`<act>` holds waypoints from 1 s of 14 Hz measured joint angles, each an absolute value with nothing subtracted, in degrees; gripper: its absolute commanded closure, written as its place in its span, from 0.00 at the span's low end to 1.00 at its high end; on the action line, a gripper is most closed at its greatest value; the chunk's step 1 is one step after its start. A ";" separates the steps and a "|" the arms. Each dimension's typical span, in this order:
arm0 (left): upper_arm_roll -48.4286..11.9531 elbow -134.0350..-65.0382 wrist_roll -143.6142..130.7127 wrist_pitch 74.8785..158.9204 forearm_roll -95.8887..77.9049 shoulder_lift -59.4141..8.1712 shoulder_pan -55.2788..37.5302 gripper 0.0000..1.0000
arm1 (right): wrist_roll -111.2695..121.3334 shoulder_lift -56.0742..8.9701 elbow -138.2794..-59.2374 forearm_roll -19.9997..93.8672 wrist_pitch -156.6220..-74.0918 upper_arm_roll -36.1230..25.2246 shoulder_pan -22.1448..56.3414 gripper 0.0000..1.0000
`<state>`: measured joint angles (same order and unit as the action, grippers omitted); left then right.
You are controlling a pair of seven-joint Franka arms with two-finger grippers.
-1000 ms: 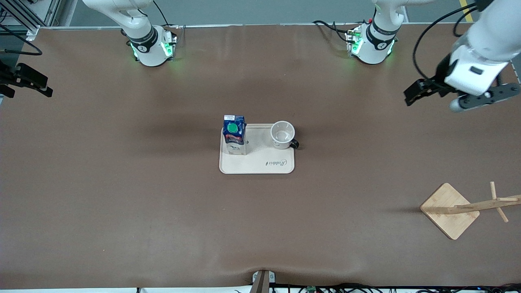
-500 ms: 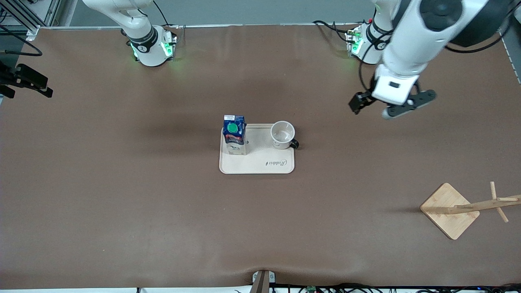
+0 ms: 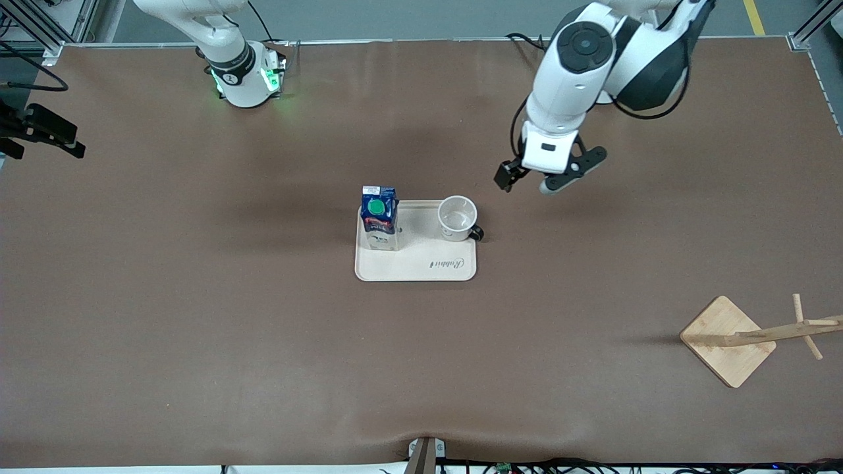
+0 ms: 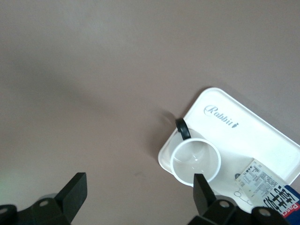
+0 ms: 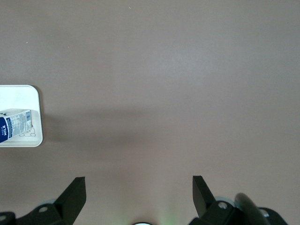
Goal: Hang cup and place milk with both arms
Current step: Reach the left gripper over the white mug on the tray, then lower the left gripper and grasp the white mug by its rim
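Observation:
The white cup (image 3: 458, 217) stands upright on a cream tray (image 3: 421, 266), in the corner toward the left arm's end, with its black handle pointing off the tray. The dark-blue milk (image 3: 380, 217) with a green cap stands at the tray's corner toward the right arm's end. My left gripper (image 3: 537, 179) hangs open and empty over bare table beside the tray. Its wrist view shows the left gripper (image 4: 140, 177), the cup (image 4: 195, 160), the tray (image 4: 262, 140) and the milk (image 4: 272, 187). My right gripper (image 5: 138, 180) is open and empty over bare table, with the milk (image 5: 14, 123) off to one side.
A wooden cup stand (image 3: 728, 339) with pegs stands near the front camera at the left arm's end. My black right gripper juts in at the right arm's end. Brown matting covers the table around the tray.
The left arm has swung in from the left arm's end of the table toward the tray, its gripper open throughout. Cup, milk and tray have not moved.

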<state>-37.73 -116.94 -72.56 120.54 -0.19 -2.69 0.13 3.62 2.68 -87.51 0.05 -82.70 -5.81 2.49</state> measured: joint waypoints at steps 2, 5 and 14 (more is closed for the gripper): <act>-38.38 -117.87 -79.31 124.19 1.98 -5.57 -1.85 0.10 | 3.62 2.68 -87.50 0.05 -82.70 -5.83 2.49 0.00; -38.46 -118.13 -91.00 128.37 9.22 -11.70 -5.22 0.17 | 3.62 2.62 -87.50 0.05 -82.70 -5.83 2.48 0.00; -38.47 -116.95 -111.34 134.32 26.05 -27.06 -9.15 0.55 | 3.62 2.51 -87.50 0.05 -82.70 -5.83 2.48 0.00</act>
